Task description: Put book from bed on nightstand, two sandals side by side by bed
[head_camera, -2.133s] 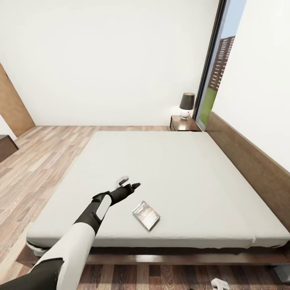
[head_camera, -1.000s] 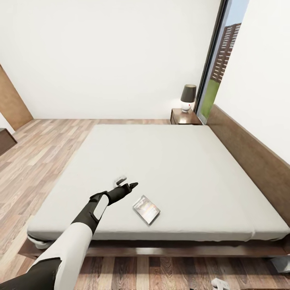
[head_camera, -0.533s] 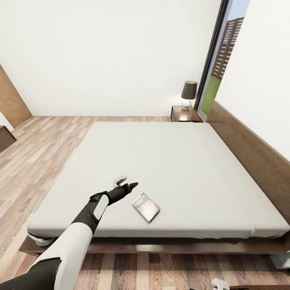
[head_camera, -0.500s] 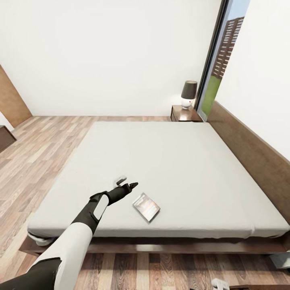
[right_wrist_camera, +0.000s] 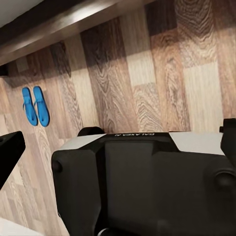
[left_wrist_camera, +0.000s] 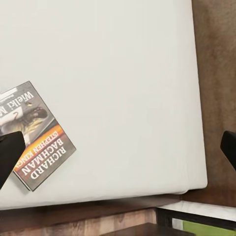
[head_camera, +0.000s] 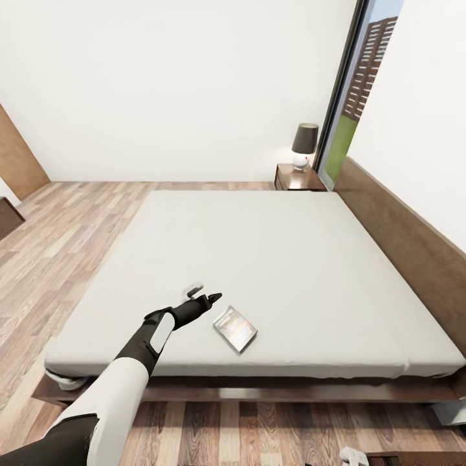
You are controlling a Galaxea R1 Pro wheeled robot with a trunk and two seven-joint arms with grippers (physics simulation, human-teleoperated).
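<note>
Head view: left gripper (head_camera: 206,299) is hovering over the bed (head_camera: 272,259), jaws standing apart with nothing between them. The book (head_camera: 235,329) is lying flat on the mattress just beside the gripper, at about 4 o'clock from it, near the foot edge of the bed. In the left wrist view the book (left_wrist_camera: 34,142) is sitting off to one side, under one fingertip, not centred between the jaws.

Right gripper (right_wrist_camera: 118,147): jaws are reading as apart, dark tips at both sides of the wrist view, nothing held. The sandals (right_wrist_camera: 35,105) are lying side by side on the floor (right_wrist_camera: 162,73) near the bed frame, apparently already paired.

Judgement: step in hand is grasping the book. It is thin and flat; shifting toward 4 o'clock to centre it, then likely sliding it to the foot edge to pinch an overhanging side.

Room: mattress is open all around the book. The nightstand (head_camera: 298,178), carrying a lamp (head_camera: 303,145), is standing at 1 o'clock, well apart, by the headboard (head_camera: 414,246).
</note>
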